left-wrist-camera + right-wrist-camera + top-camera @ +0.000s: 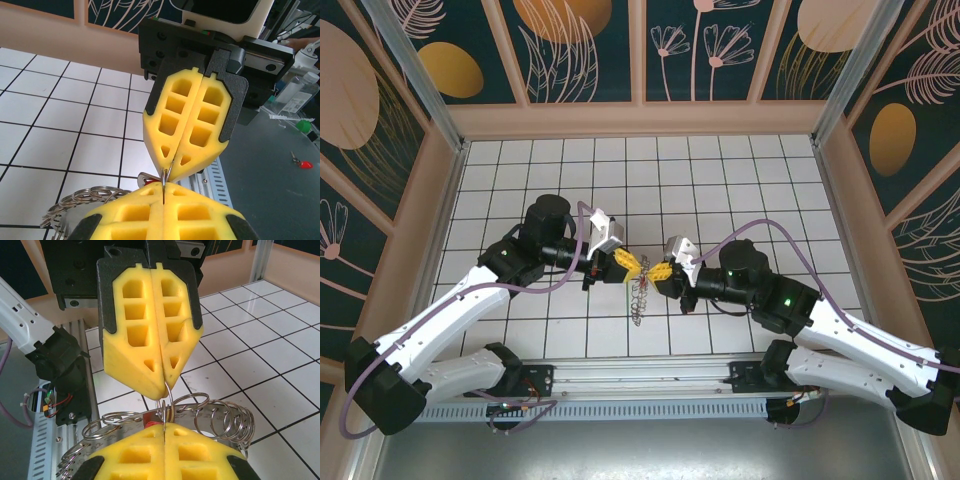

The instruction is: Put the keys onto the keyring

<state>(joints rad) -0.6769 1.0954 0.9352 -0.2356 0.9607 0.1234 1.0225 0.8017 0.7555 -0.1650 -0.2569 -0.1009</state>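
Above the tiled surface (520, 180), your left gripper (639, 265) and right gripper (652, 271) met tip to tip, both pinching the keyring (640, 295).

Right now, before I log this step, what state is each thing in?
left gripper: shut on the thin wire loop.
right gripper: shut on the same loop, tip to tip with the left.
keyring: bunched rings hanging at the pinch.
red tag: among the rings; threaded or not, can't tell.
red piece: lying loose on the grey surface.
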